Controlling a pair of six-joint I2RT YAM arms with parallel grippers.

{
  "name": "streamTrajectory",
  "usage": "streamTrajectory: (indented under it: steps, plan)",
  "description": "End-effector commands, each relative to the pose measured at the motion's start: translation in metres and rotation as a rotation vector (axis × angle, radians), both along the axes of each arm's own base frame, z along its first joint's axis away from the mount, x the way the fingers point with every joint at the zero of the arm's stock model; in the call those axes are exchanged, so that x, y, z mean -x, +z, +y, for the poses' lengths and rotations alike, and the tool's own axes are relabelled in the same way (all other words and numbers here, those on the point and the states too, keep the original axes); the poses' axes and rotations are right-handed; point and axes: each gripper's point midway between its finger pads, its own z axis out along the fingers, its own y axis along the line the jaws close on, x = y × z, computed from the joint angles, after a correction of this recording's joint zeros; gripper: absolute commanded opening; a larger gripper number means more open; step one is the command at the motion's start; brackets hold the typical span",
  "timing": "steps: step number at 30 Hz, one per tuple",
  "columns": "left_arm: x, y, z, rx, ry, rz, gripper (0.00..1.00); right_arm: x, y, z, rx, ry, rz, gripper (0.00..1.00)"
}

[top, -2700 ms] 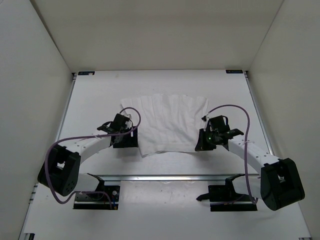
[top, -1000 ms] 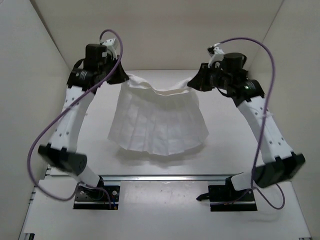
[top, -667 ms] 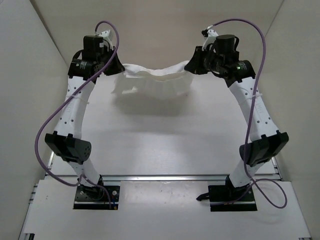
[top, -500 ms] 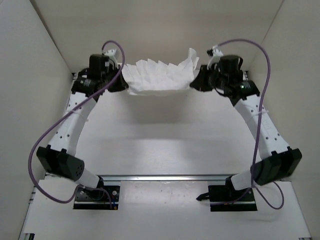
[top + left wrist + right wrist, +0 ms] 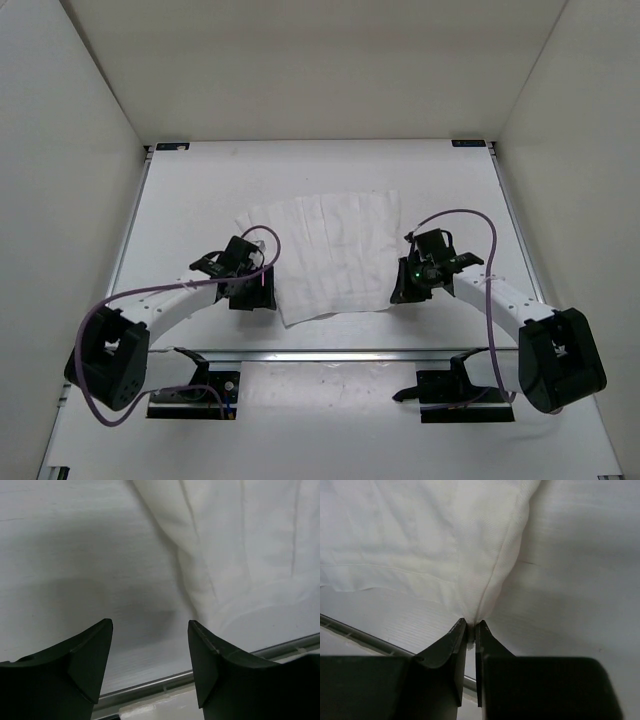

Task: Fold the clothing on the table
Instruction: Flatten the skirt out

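Kid: So where is the clothing?

Helper: It lies spread out flat on the table. It is white, with soft lines running down it. The shiny rail runs just in front of the clothing's near edge.

Kid: And the left gripper?

Helper: It sits low at the clothing's near left corner. Its fingers are spread wide apart. Only bare table shows between them, and the clothing's edge lies just beside one finger.

Kid: Is the right gripper like that too?

Helper: No. It sits at the clothing's near right corner, and its fingers are pressed together on a fold of the clothing. The white stuff bunches up there and runs right into the tips.
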Motion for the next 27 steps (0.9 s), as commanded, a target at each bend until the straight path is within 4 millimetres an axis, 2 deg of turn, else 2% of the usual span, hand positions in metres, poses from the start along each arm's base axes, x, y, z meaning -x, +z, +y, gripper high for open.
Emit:
streamTrajectory:
  steps: [1,6,9,12,16,17,18,19,21,23,27]
  plan:
    - [-0.021,0.027,-0.022,0.118,0.039,-0.157,0.73,-0.026,0.023,0.014,-0.070,-0.001,-0.147,0.00]
    - [-0.006,0.026,-0.049,0.192,0.008,-0.155,0.70,-0.024,0.019,0.019,-0.082,0.017,-0.145,0.00]
    - [-0.001,0.018,-0.057,0.196,-0.003,-0.124,0.65,-0.023,0.018,0.021,-0.085,0.019,-0.142,0.00]
    - [0.010,0.006,-0.063,0.176,-0.036,-0.077,0.64,-0.025,0.021,0.024,-0.091,0.022,-0.153,0.00]
    - [0.021,-0.010,-0.057,0.157,-0.013,-0.038,0.63,-0.021,0.023,0.027,-0.100,0.042,-0.157,0.00]
    - [0.020,-0.011,-0.058,0.167,-0.012,-0.040,0.60,-0.022,0.024,0.027,-0.101,0.041,-0.167,0.00]
    - [0.020,-0.014,-0.056,0.156,-0.006,-0.037,0.50,-0.022,0.026,0.028,-0.109,0.048,-0.172,0.00]
    - [0.019,-0.016,-0.056,0.143,-0.005,-0.038,0.36,-0.021,0.025,0.028,-0.105,0.045,-0.167,0.00]
    - [0.016,-0.018,-0.055,0.126,-0.008,-0.043,0.21,-0.017,0.025,0.028,-0.109,0.055,-0.162,0.00]
    - [0.013,-0.016,-0.054,0.124,-0.016,-0.040,0.14,-0.015,0.029,0.027,-0.111,0.062,-0.162,0.00]
    - [-0.007,0.023,-0.044,0.114,-0.015,-0.121,0.00,-0.014,0.054,0.018,-0.097,0.087,-0.185,0.00]
